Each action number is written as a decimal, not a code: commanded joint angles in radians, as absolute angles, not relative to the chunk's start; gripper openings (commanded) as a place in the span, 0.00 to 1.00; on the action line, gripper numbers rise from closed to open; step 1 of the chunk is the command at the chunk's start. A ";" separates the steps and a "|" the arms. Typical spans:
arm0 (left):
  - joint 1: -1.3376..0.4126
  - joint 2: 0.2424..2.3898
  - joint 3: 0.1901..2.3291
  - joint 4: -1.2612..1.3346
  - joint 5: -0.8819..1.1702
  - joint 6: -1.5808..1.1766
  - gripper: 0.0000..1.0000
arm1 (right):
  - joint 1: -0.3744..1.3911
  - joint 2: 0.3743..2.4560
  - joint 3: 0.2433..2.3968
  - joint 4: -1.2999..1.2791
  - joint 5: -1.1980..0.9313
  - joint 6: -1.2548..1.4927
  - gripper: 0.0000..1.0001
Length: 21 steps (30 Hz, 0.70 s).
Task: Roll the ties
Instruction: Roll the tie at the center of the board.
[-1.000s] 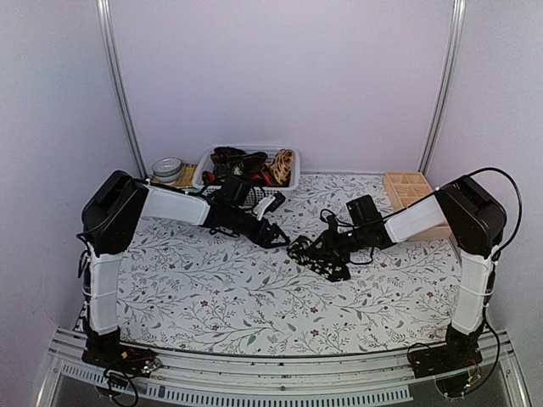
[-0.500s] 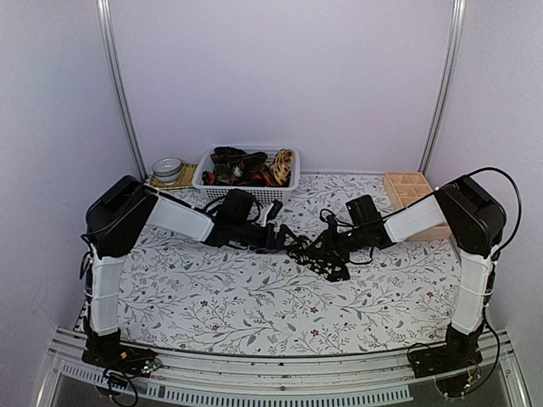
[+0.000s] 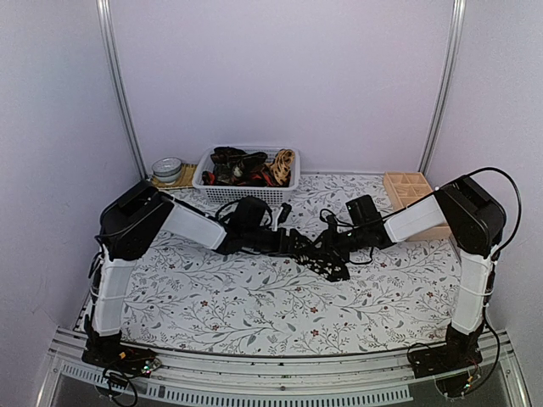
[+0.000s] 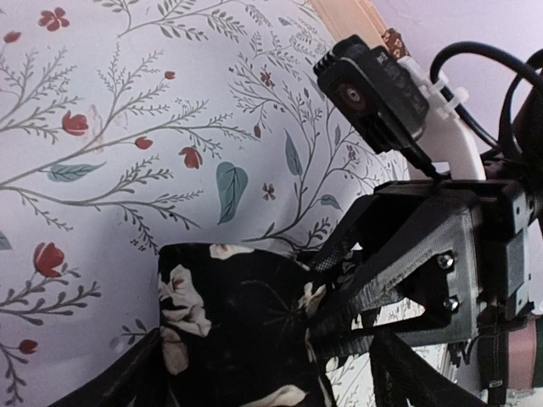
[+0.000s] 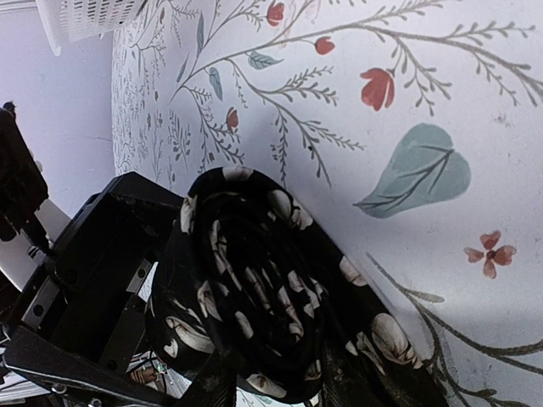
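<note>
Two grippers at one roll | left gripper (image 3: 299,246): jaws apart, black flowered tie (image 3: 327,264) lying between its fingers (image 4: 119,386) | right gripper (image 3: 333,247): clamped on same tie, facing the left one | risk — fingers collide, or uneven squeeze lets coil unwind.

right claw (image 4: 329,295) pinches floral tie (image 4: 229,322) btw fingers (image 4: 110,387) of left claw (image 4: 263,386).

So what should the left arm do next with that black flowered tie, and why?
Probably close the left gripper on the black cloth tie with pale flowers. Its jaws stand open on either side of the loosely coiled cloth, while the right gripper appears to pinch it from the opposite side. A second grip would likely steady the coil for rolling.
</note>
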<state>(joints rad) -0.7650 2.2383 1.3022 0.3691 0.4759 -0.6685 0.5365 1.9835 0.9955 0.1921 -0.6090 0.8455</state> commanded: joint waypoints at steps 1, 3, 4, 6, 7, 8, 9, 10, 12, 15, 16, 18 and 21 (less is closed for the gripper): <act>-0.801 2.290 1.262 0.323 0.409 -0.707 0.76 | 0.541 2.057 0.979 0.139 -0.556 0.842 0.32; -0.802 2.283 1.236 0.350 0.388 -0.719 0.72 | 0.541 2.057 0.980 0.141 -0.558 0.843 0.31; -0.802 2.280 1.228 0.358 0.379 -0.723 0.70 | 0.541 2.057 0.980 0.141 -0.558 0.844 0.31; -0.803 2.273 1.209 0.386 0.370 -0.730 0.64 | 0.541 2.057 0.980 0.140 -0.556 0.844 0.31; -0.803 2.270 1.200 0.391 0.365 -0.731 0.61 | 0.542 2.058 0.979 0.140 -0.556 0.844 0.31; -0.805 2.268 1.192 0.405 0.363 -0.734 0.59 | 0.542 2.058 0.980 0.140 -0.556 0.845 0.32; -0.807 2.265 1.185 0.417 0.358 -0.736 0.57 | 0.542 2.058 0.979 0.141 -0.555 0.845 0.31; -0.810 2.264 1.181 0.421 0.353 -0.741 0.55 | 0.541 2.057 0.979 0.141 -0.555 0.846 0.31; -0.816 2.267 1.174 0.432 0.348 -0.747 0.53 | 0.542 2.056 0.981 0.141 -0.552 0.846 0.32; -0.827 2.277 1.175 0.433 0.341 -0.754 0.47 | 0.541 2.053 0.983 0.138 -0.550 0.848 0.31; -0.829 2.279 1.175 0.429 0.337 -0.758 0.47 | 0.542 2.053 0.984 0.137 -0.548 0.847 0.31; -0.837 2.287 1.180 0.425 0.335 -0.762 0.39 | 0.542 2.050 0.984 0.135 -0.545 0.847 0.32; -0.846 2.293 1.178 0.425 0.328 -0.767 0.33 | 0.542 2.045 0.982 0.133 -0.544 0.847 0.31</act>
